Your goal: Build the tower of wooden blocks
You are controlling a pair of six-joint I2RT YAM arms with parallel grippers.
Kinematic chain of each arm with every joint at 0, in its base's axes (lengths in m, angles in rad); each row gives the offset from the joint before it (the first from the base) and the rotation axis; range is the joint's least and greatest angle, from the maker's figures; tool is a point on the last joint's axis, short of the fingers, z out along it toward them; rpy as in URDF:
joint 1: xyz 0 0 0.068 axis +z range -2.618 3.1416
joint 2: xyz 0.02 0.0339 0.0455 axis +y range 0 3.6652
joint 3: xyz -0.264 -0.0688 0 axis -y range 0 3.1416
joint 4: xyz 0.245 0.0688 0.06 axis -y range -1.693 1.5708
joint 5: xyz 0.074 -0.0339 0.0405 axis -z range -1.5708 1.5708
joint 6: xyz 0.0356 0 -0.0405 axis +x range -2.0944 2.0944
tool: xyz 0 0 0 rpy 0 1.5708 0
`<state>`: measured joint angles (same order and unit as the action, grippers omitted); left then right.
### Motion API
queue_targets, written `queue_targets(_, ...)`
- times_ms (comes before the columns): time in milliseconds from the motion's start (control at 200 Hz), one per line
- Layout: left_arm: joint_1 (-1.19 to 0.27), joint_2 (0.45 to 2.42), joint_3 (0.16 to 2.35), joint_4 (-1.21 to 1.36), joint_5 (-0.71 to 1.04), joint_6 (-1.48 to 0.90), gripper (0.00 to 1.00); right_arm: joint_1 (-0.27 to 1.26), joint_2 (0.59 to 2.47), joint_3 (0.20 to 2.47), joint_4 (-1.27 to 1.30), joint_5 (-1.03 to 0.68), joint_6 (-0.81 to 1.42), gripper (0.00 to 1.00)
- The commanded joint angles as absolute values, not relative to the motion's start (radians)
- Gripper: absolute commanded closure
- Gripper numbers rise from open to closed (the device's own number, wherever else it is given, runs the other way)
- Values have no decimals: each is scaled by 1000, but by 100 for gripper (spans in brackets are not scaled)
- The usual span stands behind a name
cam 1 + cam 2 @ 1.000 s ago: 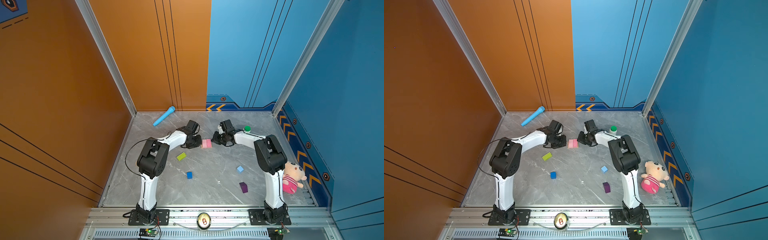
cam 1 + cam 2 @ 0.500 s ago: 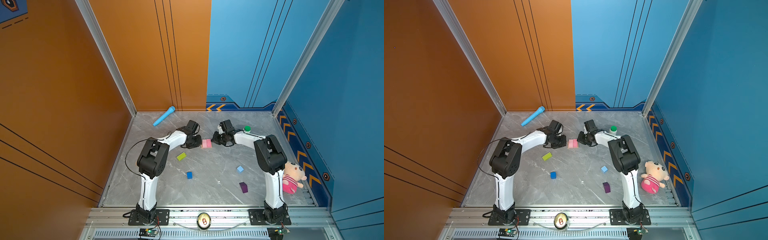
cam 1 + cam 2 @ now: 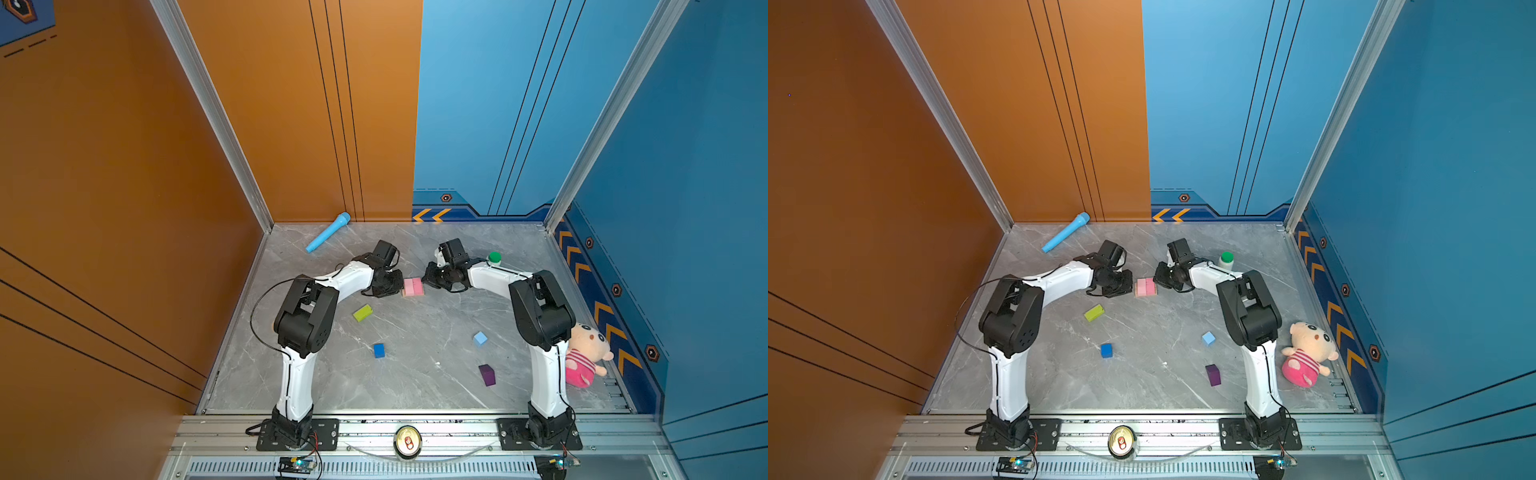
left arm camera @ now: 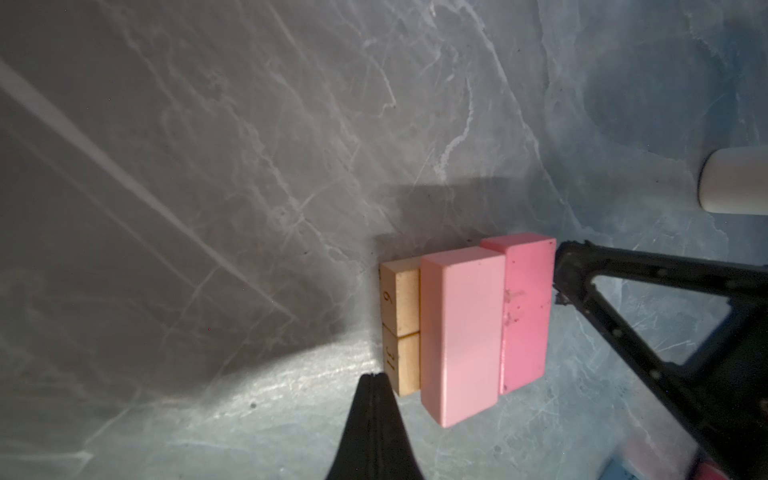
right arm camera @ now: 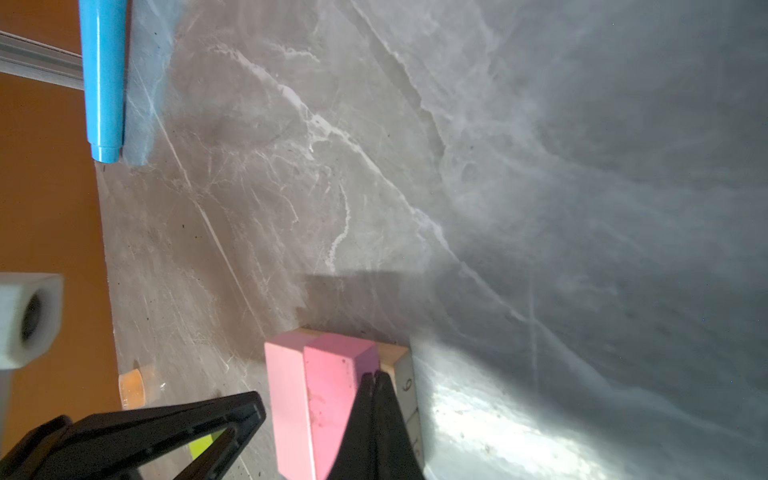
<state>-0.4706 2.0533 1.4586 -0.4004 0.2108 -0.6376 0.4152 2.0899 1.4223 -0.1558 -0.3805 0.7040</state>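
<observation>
**Tower base: two layers down, both grippers clenched at its flanks**

Location: the tower (image 3: pixel 413 286) is so far a low stack at mid-table, toward the back wall. Two tan bars (image 4: pixel 400 328) lie side by side on the marble tabletop (image 3: pixel 424 386). A lighter pink bar (image 4: pixel 461 336) and a darker pink bar (image 4: pixel 525 316) lie on top, crosswise as far as the wrist views show. The pink pair is not flush, since their ends are stepped against each other.

End effectors: the left gripper (image 4: pixel 376 380) is clenched on nothing, its tip just beside the end face of a tan bar. The right gripper (image 5: pixel 374 376) is likewise clenched and empty, its tip against the side of the darker pink bar near the seam with the tan layer. My reading is that the stack is being squared from both sides.

Loose stock: the lime-green bar (image 3: pixel 363 312), dark-blue cube (image 3: pixel 378 350), light-blue cube (image 3: pixel 480 338) and dark-purple peaked block (image 3: pixel 487 375) all lie well apart on the nearer half of the table.

Handling (judgement):
- The blocks look like small painted wood, so they should be light and rigid and will not crush.
- The paint looks smooth, so a block may slide in the jaws or over the layer below it.
- Nothing binds the layers — a hard sideways nudge would likely shear pink off tan.
- Take bars across the narrow width at mid-length, and cubes on two opposite flat faces.
- Take the peaked block by its flat sides, not its slopes.
</observation>
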Motion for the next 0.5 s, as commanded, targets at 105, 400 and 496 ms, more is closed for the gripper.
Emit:
queue_targets(105, -474, 2029, 1457, -424, 211, -641, 100, 420, 2048, 1445, -159, -354, 695, 100)
queue_targets(400, -471, 2023, 1458, -429, 211, -637, 100, 420, 2034, 1443, -171, -355, 692, 100)
queue_targets(496, -464, 2004, 1456, -437, 206, -634, 100, 418, 2001, 1435, -189, -352, 684, 100)
